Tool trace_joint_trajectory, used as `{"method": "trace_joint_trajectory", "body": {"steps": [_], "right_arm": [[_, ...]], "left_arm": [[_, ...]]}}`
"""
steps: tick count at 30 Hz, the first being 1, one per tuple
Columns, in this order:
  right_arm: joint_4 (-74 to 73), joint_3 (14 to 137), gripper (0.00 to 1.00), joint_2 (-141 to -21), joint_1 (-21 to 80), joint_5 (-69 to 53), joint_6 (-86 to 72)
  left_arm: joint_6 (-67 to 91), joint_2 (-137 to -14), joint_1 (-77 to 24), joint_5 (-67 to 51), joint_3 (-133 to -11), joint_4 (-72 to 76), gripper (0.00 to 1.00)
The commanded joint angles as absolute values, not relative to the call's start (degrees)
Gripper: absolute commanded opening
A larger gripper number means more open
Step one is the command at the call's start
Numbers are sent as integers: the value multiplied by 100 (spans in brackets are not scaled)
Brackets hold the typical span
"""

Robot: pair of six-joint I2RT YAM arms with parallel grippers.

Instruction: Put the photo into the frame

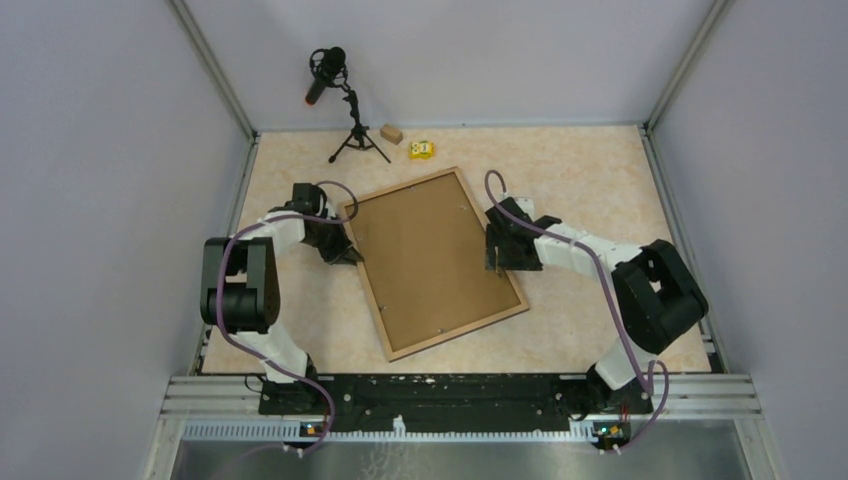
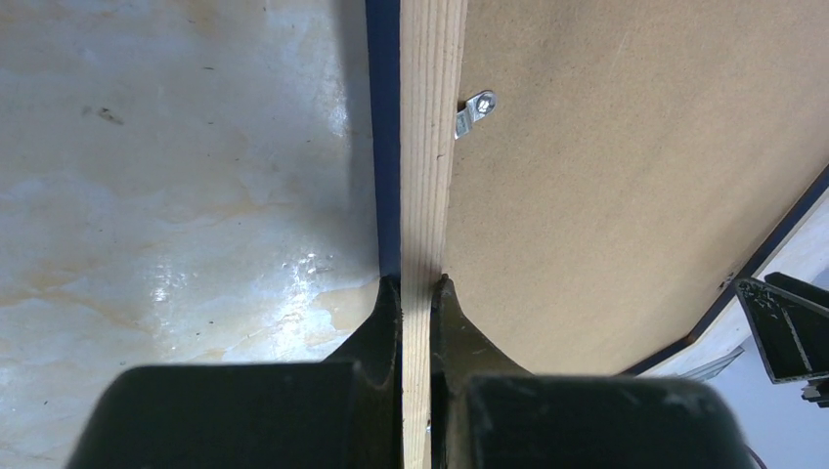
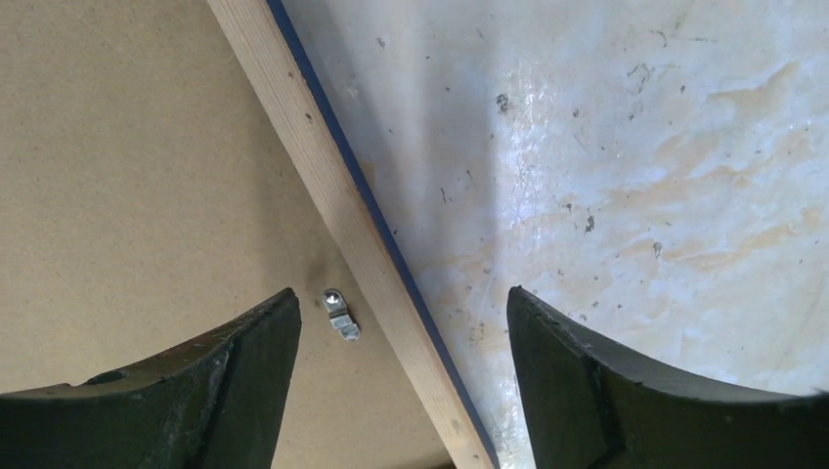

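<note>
Frame: large rectangle with a thin light-wood rim, lying flat near the middle of the table and turned at an angle, one corner towards the back wall. Its back faces up. A dark blue edge shows along the outside of the rim in both wrist views.

Backing board: plain brown sheet filling the frame inside the rim. A small metal clip sits on the board just beside the left rim. Another clip sits just beside the right rim.

Table: glossy beige top with pale marbling and small dark specks. A metal rail runs along the near edge.

Room: plain grey walls on three sides, with metal struts in the back corners.

Back edge of the table: black microphone on a small tripod, a small wooden block and a small yellow item, all well apart from the frame.

Left gripper: arm folded at the elbow and reaching in low from the left. Its jaws are pressed together on the frame's left rim, one finger on each side of the wood.

Right gripper: arm stretched in from the right, wrist over the right rim. Its jaws are spread wide and straddle the rim, one finger over the board and one over the table, with a gap on both sides.
</note>
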State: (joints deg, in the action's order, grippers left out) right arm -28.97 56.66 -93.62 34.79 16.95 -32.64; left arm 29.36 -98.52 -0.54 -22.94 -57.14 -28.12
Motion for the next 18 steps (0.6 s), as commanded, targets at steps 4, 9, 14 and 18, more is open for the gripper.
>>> {"method": "trace_joint_trajectory", "body": {"steps": [4,9,14,18], "right_arm": [[-2795,5468,69,-8873,3600,1708,-3231],[-2885,5544,66,-9092,3605,1678,-3107],[-2916,5562,65,-9317,3600,1642,-3031],[-2883,5579,60,-9441,3602,1572,-2980]], "left_arm": [[3063,-9955,-37,-2299,-5537,-2329,0],[3048,-9930,122,-2228,-5555,-2355,0],[3050,-9939,154,-2235,-5555,-2354,0],[3050,-9958,176,-2250,-5563,-2355,0]]}}
